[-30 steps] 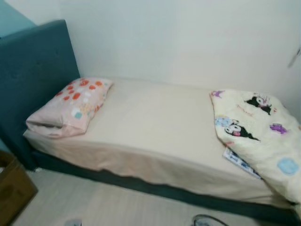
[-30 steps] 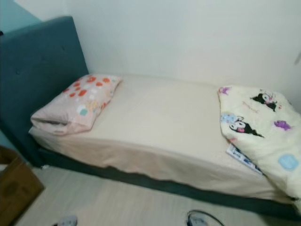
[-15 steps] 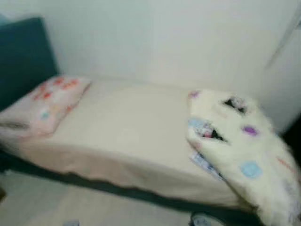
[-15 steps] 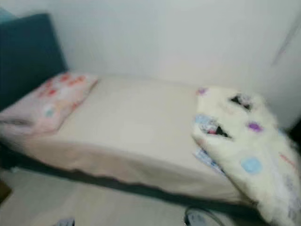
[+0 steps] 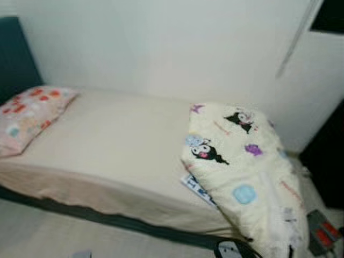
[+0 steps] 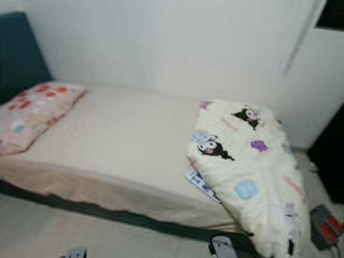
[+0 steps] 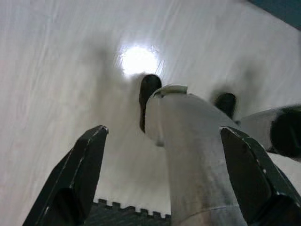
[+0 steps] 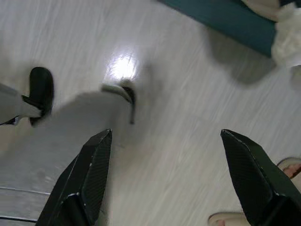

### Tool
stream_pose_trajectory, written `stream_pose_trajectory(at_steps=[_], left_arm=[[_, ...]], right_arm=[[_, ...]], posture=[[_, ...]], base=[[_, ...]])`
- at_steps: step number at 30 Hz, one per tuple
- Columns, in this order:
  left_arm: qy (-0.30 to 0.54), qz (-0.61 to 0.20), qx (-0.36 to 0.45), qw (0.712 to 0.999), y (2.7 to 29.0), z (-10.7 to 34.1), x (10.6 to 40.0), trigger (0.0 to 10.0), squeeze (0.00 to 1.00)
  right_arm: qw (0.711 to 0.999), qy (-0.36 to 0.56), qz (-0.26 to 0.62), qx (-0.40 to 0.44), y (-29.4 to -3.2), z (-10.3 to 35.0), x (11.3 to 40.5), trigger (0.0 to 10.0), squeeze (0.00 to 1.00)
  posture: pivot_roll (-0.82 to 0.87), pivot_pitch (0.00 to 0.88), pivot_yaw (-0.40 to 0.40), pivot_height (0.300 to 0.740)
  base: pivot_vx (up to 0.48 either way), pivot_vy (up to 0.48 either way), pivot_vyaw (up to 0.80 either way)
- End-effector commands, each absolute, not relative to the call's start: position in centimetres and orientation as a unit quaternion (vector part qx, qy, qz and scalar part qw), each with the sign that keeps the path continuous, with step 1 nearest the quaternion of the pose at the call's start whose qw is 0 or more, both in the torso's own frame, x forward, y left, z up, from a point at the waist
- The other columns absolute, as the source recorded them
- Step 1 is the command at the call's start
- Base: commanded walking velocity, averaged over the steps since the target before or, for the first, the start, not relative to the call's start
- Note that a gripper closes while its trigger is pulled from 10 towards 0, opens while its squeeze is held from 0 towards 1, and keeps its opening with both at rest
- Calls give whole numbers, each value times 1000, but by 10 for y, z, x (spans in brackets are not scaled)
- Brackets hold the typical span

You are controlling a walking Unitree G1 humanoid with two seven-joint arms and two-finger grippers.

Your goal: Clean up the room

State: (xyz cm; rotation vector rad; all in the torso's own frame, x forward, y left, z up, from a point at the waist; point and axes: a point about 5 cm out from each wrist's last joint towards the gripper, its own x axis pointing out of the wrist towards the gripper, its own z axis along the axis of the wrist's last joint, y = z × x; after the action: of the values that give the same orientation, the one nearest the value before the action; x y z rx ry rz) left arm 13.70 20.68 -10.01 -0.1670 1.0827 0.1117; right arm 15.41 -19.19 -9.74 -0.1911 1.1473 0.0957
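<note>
A bed (image 5: 113,156) with a beige sheet stands along the white wall. A pink pillow (image 5: 27,115) with red and white spots lies at its head on the left. A cream cartoon-print blanket (image 5: 242,172) lies bunched at the foot and hangs over the front edge, with a blue-and-white printed item (image 5: 196,188) peeking from under it. My left gripper (image 7: 162,176) hangs open above the pale floor, over my silver leg (image 7: 188,155). My right gripper (image 8: 171,176) also hangs open above the floor.
A dark teal headboard (image 5: 13,59) rises at the far left, and the bed's teal base (image 8: 225,19) runs along the floor. A grey and red object (image 5: 322,231) lies on the floor at the right. A dark gap (image 5: 328,156) opens beside a white panel. A person's sandalled toes (image 8: 291,167) stand near my right gripper.
The camera has swung to the right: pillow and headboard slid toward the left edge, the blanket moved to centre, and the floor object at the right came into view. The brown box has left the picture.
</note>
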Motion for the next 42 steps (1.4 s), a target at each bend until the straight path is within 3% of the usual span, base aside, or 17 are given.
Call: stream_pose_trajectory(at_steps=[1,37,42], left_arm=[[524,48,-73,847,206,-102,132,10000,0],[510,62,-70,855,206,-100,138,10000,0],[505,62,-69,858,207,-99,141,10000,0]], right_arm=[[832,545,40,-91,-196,-98,152,10000,0],[834,541,48,-92,-195,-95,158,10000,0],[857,511,57,-46,-185,-91,170,10000,0]], posture=[[-17,0,-33,728],[-21,0,-40,728],[-22,0,-36,728]], base=[[0,-480,0],[0,-105,0],[291,0,0]])
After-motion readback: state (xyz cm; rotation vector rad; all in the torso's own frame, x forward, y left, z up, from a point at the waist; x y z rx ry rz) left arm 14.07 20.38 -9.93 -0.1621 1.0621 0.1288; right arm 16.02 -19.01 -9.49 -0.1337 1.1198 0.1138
